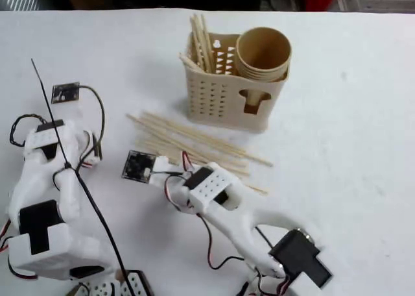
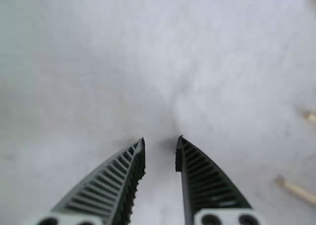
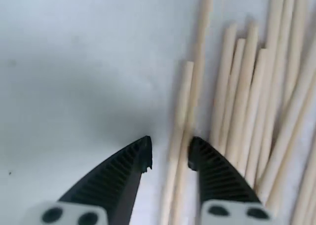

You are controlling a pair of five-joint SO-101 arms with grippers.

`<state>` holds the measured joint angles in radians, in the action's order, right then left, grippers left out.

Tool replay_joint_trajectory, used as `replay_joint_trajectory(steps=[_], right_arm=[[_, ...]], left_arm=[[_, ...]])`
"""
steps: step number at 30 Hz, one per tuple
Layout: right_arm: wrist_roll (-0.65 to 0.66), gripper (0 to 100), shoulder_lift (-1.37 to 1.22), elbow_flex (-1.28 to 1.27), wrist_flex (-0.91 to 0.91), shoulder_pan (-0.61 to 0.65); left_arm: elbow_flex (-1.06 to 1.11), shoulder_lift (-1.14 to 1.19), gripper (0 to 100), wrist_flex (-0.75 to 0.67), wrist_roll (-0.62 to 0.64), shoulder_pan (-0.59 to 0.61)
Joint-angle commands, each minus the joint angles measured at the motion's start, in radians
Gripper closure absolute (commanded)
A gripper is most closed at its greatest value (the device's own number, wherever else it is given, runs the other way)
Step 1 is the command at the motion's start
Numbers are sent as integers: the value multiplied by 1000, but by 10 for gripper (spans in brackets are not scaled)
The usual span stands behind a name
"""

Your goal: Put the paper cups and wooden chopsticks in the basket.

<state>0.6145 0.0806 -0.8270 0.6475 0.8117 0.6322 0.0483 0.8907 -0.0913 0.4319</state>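
Note:
A beige perforated basket (image 1: 214, 98) stands at the back of the table. It holds stacked paper cups (image 1: 262, 52) and several upright wooden chopsticks (image 1: 202, 43). More chopsticks (image 1: 194, 143) lie in a loose pile on the table in front of it. My right gripper (image 3: 169, 153) is open at the near end of that pile, with its fingers on either side of two chopsticks (image 3: 180, 136). My left gripper (image 2: 160, 146) is open over bare white table with nothing between its fingers. Chopstick ends (image 2: 296, 189) lie off to one side of it.
The right arm (image 1: 211, 189) reaches in from the front centre, and the left arm (image 1: 48, 172) sits at the front left. Loose cables run around both arms. The white table (image 1: 350, 147) has free room to the right of the basket.

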Motion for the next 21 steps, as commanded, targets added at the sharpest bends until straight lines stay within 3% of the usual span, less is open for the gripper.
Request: replay_joint_trajectory(steps=[1, 13, 21], right_arm=[[14, 950, -2, 26, -2, -24], [9, 981, 12, 29, 7, -27], [-35, 981, 262, 23, 85, -114]], left_arm=[[-2, -4, 876, -14, 3, -13], [-2, -4, 876, -14, 3, -13], [-3, -4, 876, -14, 3, -15]])
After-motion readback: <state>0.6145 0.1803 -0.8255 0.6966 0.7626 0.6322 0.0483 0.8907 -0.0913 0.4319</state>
